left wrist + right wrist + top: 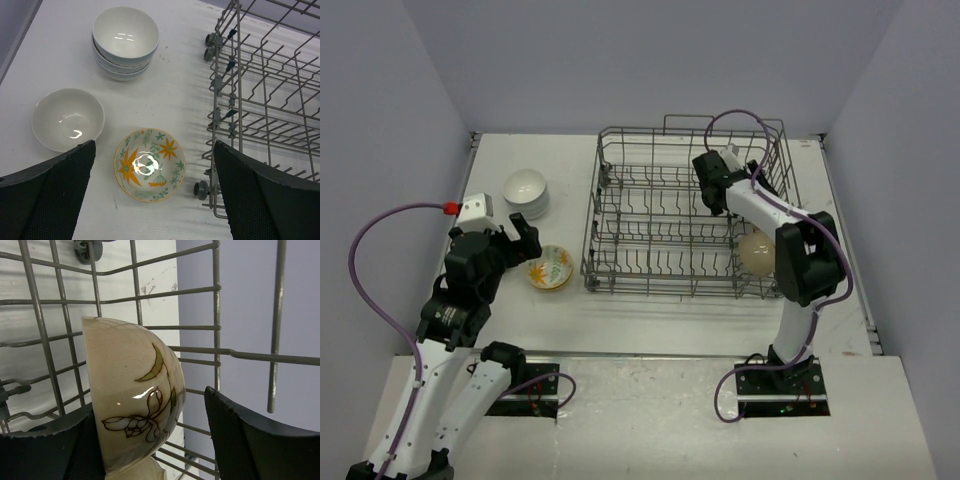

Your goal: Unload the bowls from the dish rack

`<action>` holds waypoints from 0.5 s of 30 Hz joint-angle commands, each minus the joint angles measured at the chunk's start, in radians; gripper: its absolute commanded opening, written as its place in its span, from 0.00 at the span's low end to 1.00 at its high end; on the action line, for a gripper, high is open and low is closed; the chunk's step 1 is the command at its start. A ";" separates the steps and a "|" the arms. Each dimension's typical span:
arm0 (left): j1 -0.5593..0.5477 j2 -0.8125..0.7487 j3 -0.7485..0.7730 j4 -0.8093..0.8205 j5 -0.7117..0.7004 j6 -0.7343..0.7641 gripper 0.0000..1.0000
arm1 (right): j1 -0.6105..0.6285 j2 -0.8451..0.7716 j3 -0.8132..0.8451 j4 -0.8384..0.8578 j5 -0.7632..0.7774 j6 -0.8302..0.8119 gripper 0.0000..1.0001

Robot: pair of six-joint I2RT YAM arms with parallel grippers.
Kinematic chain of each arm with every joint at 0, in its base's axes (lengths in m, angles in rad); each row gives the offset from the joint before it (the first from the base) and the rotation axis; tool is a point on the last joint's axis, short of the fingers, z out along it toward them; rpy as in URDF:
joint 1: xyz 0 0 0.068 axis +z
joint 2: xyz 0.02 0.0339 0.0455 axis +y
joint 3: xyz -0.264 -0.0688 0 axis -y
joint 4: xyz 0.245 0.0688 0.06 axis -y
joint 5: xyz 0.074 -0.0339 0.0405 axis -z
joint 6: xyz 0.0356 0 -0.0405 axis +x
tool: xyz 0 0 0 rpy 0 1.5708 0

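1. right claw (150, 399) sits toward the far right corner of the dish rack (640, 215), jaws apart around a tan bowl (130, 385) that's propped on edge, so I'd guess it pinches sideways
2. not clamped, one finger's clear
3. left claw (154, 145) hangs wide open, empty, over the floral bowl (150, 164) on the counter (175, 90)

Flat white rectangular worktop (650, 315), enclosed on three sides by plain pale lilac-grey partitions: back wall (650, 60), left wall (380, 150), right wall (910, 150). A second white panel (650, 420) adjoins its near edge. Faint dark scuffs (152, 285) mark the worktop surface.
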 commanded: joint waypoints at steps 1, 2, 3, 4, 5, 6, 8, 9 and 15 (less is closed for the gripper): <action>-0.008 -0.010 -0.009 0.049 0.011 0.030 1.00 | -0.007 -0.076 0.005 0.033 0.073 -0.020 0.69; -0.008 -0.010 -0.009 0.049 0.013 0.030 1.00 | -0.009 -0.076 0.003 0.034 0.075 -0.023 0.69; -0.008 -0.011 -0.009 0.047 0.014 0.030 1.00 | -0.012 -0.077 0.002 0.034 0.073 -0.026 0.68; -0.009 -0.011 -0.009 0.049 0.014 0.031 1.00 | -0.015 -0.076 0.000 0.037 0.076 -0.027 0.68; -0.009 -0.013 -0.009 0.049 0.016 0.031 1.00 | -0.015 -0.077 0.000 0.037 0.079 -0.029 0.68; -0.011 -0.013 -0.009 0.049 0.018 0.031 1.00 | -0.015 -0.079 0.000 0.036 0.078 -0.031 0.68; -0.014 -0.013 -0.010 0.049 0.019 0.031 1.00 | -0.020 -0.080 -0.004 0.045 0.076 -0.038 0.64; -0.014 -0.014 -0.010 0.052 0.021 0.031 1.00 | -0.020 -0.079 -0.004 0.046 0.073 -0.038 0.63; -0.017 -0.017 -0.010 0.050 0.022 0.033 1.00 | -0.033 -0.065 -0.011 0.053 0.072 -0.040 0.40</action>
